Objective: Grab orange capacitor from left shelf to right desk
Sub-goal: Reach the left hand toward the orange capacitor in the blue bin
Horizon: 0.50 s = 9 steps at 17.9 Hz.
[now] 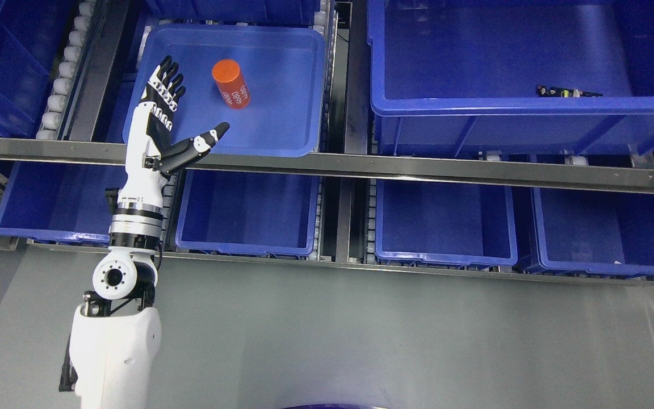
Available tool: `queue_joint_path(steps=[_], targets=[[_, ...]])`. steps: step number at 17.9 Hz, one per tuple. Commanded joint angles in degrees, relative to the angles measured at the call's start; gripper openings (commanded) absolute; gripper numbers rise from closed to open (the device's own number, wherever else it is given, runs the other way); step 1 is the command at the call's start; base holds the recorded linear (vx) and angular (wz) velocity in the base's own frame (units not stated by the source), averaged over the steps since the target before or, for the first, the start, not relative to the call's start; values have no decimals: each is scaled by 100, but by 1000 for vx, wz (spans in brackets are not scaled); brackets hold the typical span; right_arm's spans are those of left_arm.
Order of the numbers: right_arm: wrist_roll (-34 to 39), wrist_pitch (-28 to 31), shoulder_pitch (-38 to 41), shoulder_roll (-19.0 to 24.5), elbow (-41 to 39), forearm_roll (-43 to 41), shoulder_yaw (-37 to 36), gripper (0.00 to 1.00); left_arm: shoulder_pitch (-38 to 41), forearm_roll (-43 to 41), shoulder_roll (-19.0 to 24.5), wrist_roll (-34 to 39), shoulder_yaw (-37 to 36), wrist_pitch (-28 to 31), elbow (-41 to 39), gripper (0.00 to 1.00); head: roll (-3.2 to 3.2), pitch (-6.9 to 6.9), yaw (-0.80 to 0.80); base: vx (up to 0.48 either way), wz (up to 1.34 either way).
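An orange capacitor (230,83), a short cylinder with white print, stands upright in a shallow blue bin (298,85) on the upper shelf, left of the middle. My left hand (175,116) reaches up over the bin's left part, fingers straight and spread, thumb stretched out to the right below the capacitor. The hand is open and holds nothing. The capacitor is a short way to the right of the fingers (167,76) and apart from them. The right arm is out of view.
A large blue bin (474,102) at the upper right holds a small dark part (568,91). A steel shelf rail (418,167) crosses the view below the hand. Several blue bins (247,216) sit on the lower shelf. Grey floor (389,341) lies below.
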Motion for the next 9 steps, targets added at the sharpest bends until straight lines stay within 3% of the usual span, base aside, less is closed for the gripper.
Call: queue_joint_path(steps=[1,5,9], targets=[[0,4,132,-100,-100,35,-62,100,210,-6,100,-8,381,-25,-213,100,0,0,0,0,0],[0,4,132,-100,-100,35,-62,100,18,-15,100,-8,372,45,137,100,0,0,0,0,0],[0,4,123,-100,-100,35,-62,100,-851,-24,273,-385,311,45,1322,99,0,0,0,0,0]])
